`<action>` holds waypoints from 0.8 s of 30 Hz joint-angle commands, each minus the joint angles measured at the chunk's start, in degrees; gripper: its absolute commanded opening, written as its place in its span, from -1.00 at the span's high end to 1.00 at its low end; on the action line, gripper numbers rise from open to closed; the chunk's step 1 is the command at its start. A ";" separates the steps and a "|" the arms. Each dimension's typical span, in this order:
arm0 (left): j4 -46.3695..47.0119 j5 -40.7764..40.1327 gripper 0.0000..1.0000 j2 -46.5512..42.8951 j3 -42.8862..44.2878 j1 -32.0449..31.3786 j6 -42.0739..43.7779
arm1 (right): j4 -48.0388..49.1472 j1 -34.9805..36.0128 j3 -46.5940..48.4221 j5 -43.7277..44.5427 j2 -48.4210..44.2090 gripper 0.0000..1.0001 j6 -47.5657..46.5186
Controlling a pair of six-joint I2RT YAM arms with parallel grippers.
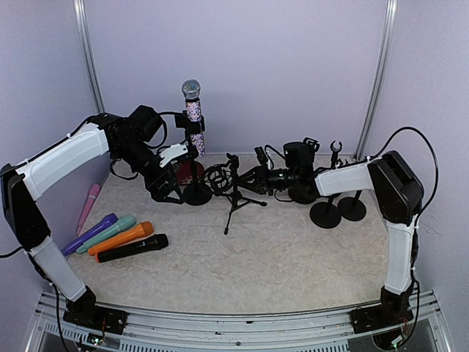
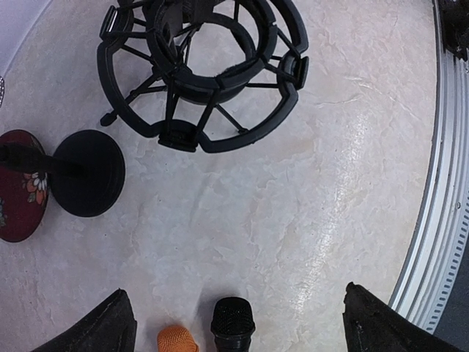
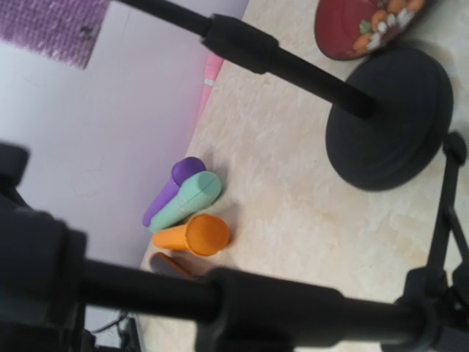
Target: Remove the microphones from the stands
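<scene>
The glittery microphone (image 1: 192,110) is held upright in the clip of the black stand (image 1: 196,193) at the back of the bench (image 1: 293,253), just left of centre. The left tool (image 2: 238,323) is spread open near the stand's base. The right tool (image 1: 272,176), beside the tripod (image 1: 238,202), is nearly closed.

**Microphones, six:** one glitter microphone (image 1: 193,110) upright at upper centre; five lying at lower left: pink microphone (image 1: 88,205), purple microphone (image 1: 89,233), teal microphone (image 1: 108,232), orange microphone (image 1: 122,237), black microphone (image 1: 132,248).

**Round-base stands, three plainly countable:** centre stand (image 1: 196,193), and at right the nearer stand (image 1: 325,214) and farther stand (image 1: 352,208); any more there are too crowded to tell.

**Tripod (image 1: 235,199) with shock mount (image 1: 218,178), one.**

**Red patterned disc (image 2: 22,198), one.**

**Robot arms, two:** left arm (image 1: 66,155), right arm (image 1: 399,198).
</scene>
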 commanded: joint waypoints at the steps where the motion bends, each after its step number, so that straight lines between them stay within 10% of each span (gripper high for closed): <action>1: -1.32 -0.18 -0.91 -1.45 1.66 -0.28 0.94 | 0.14 0.45 1.30 1.98 -0.18 0.86 -1.66; 24: -2.27 -0.09 -0.91 -1.09 2.18 -0.46 1.05 | -17.26 9.06 -1.86 37.03 -9.27 1.00 -36.25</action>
